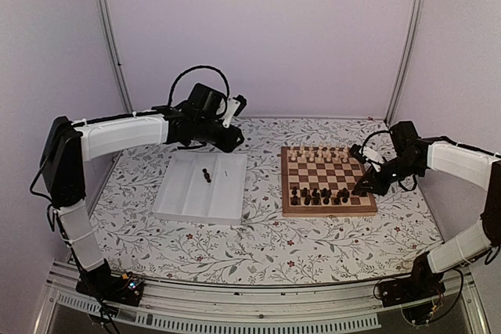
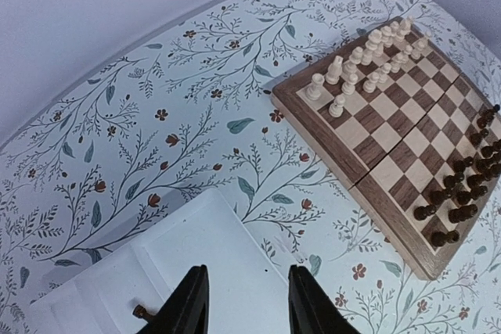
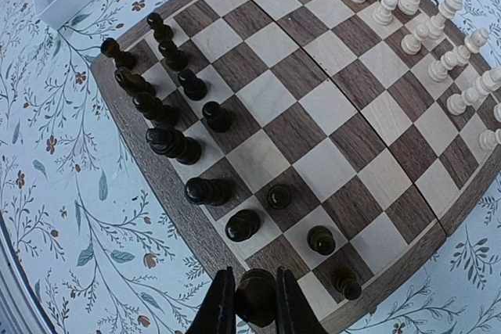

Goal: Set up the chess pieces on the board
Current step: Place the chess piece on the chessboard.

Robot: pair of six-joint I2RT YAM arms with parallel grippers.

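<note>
At a corner of the board (image 3: 329,115), my right gripper (image 3: 254,281) pinches a dark piece (image 3: 255,299), likely for the back row's gap; my left gripper (image 2: 246,275) hangs part-open over the tray (image 2: 196,232) and its two pieces (image 2: 142,312).

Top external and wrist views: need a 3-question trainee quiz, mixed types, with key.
1. True or false: the right gripper is open and empty.
2. The left gripper hangs over: A the board, B the white tray, C bare tablecloth.
3. How many chess pieces lie in that tray?
Key: 1 false, it is shut on a dark chess piece; 2 B; 3 two.
</note>
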